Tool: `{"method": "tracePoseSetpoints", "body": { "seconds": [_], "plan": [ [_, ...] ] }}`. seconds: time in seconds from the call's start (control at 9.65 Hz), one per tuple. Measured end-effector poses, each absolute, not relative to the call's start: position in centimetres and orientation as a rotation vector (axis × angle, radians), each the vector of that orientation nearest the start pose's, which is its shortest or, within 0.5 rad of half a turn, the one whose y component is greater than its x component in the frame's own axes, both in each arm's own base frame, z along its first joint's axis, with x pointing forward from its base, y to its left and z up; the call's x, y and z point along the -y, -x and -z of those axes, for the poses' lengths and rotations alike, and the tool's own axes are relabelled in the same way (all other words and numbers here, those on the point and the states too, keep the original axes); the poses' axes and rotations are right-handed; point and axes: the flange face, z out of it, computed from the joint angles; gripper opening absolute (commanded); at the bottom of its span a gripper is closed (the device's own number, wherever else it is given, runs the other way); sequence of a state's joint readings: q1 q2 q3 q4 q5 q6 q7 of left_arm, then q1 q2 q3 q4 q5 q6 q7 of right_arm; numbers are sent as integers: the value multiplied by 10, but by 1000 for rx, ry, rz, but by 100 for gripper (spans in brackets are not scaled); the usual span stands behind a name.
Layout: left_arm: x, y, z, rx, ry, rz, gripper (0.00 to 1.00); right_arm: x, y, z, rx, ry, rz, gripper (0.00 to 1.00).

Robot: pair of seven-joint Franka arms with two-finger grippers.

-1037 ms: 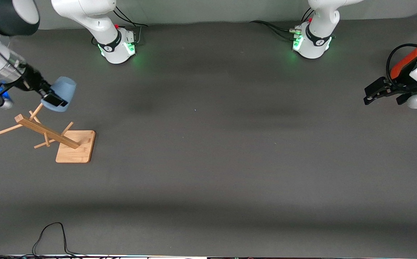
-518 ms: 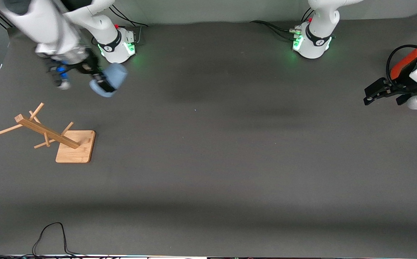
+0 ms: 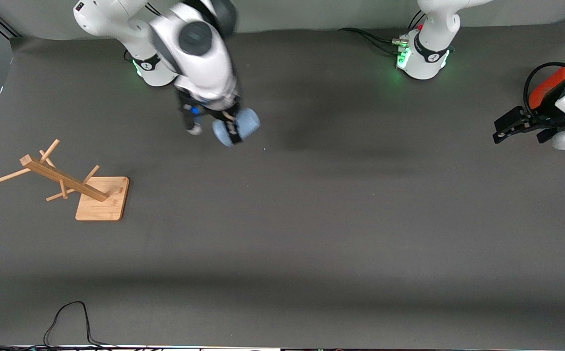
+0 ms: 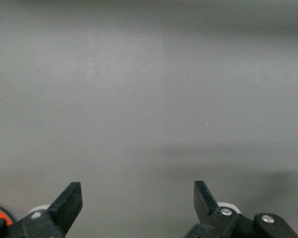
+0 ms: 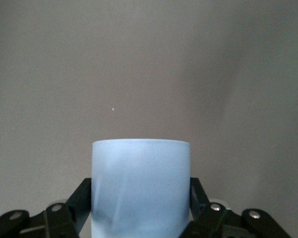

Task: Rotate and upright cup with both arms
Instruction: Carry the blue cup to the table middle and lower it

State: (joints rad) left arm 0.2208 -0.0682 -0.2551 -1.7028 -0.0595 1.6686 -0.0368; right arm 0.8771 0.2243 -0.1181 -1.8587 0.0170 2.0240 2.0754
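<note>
The right gripper (image 3: pixel 231 127) pinches the cup (image 3: pixel 237 126) by its sides, up over the table (image 3: pixel 312 219). The left gripper (image 3: pixel 504 127) waits, fingers spread, holding nothing.

The pale-blue cup (image 3: pixel 237 126) hangs tilted on its side above the dark table, clamped in the right gripper (image 3: pixel 231 127).

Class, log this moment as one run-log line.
right hand: shut on cup, above table | left hand: open, waiting at table's edge

cup (image 3: pixel 237 126) in right tool (image 3: pixel 234 131) (mid-air) | rack (image 3: pixel 68 183) toward right arm's end
</note>
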Motion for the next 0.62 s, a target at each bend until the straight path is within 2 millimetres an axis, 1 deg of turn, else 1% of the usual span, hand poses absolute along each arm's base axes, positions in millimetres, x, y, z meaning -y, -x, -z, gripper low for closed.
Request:
{"method": "tracePoseSetpoints", "body": {
  "seconds": [0.21,0.31,0.41,0.52,0.62],
  "plan": [
    [29,-541,-606,12,3185,47,100,-481,-441,-335,-2097,2461,49,51],
    [29,-541,-606,12,3184,47,100,-505,-440,-307,-2147,2440,78,51],
    [29,-541,-606,12,3184,47,100,-524,-437,-279,-2192,2421,121,51],
    [28,-541,-606,13,3184,42,100,-537,-436,-253,-2233,2402,165,51],
    [28,-541,-606,13,3184,38,100,-547,-436,-230,-2256,2394,190,51]
  ]
}}
